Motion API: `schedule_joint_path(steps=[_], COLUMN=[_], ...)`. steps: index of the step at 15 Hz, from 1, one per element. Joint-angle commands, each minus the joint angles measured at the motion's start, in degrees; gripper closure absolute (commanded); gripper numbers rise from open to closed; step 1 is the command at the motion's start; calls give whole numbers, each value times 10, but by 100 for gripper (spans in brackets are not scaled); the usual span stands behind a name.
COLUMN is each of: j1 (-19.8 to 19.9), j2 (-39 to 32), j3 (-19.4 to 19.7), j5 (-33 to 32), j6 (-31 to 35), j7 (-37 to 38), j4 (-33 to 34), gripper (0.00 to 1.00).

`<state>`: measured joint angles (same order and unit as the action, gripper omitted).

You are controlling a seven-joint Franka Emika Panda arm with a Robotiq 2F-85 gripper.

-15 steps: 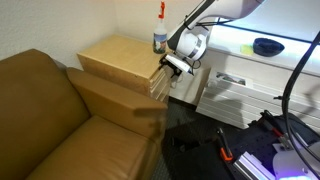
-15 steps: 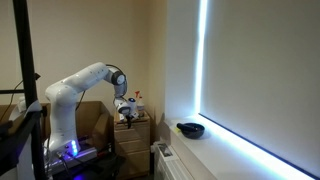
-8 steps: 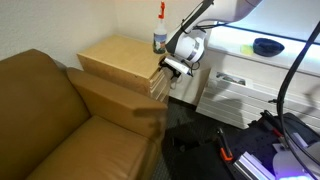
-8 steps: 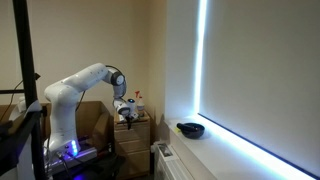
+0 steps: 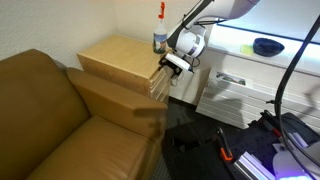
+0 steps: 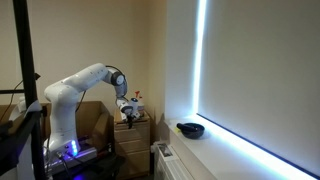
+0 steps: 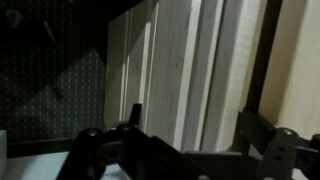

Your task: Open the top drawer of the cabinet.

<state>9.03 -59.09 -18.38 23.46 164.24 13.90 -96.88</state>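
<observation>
Where the counter point(image 5: 236, 38) ends, the cabinet point(image 5: 118, 58) stands just beside that end, between it and a brown sofa point(image 5: 60, 120); it has a flat tan top, with stacked tan fronts facing the open floor. Top drawer point(image 5: 159, 71): uppermost front, directly under the cabinet top's front edge, on the side nearest the counter's front corner; whether it stands proud of the fronts below cannot be told. Gripper point(image 5: 172, 64): at the face of the top drawer and level with it, carried on a white arm point(image 6: 85, 82) that comes in from above the counter. Wrist view: fingers point(image 7: 131, 118) spread apart, pale wood bands of the drawer fronts filling the view between them; contact with the wood cannot be told. Bottle point(image 5: 160, 36): red-capped, upright on the cabinet's back corner, next to the counter's end. Bowl point(image 5: 266, 46): dark, on the counter, set well in from that end. White radiator point(image 5: 228, 80): slatted, below the counter's front edge.
</observation>
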Motion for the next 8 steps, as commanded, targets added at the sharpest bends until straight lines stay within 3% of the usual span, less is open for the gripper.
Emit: schedule_joint_path(steps=[1,5,6,7,8], j1=[-3,35,51,53,80], j2=[3,-1,-16,-12,-15], j3=[9,3,-8,5,-9], j5=[19,47,57,59,61], j6=[10,48,87,107,139], j7=[-8,-7,-22,-18,-36], j4=[-7,11,-1,-11,-26], gripper=[0,0,0,0,0])
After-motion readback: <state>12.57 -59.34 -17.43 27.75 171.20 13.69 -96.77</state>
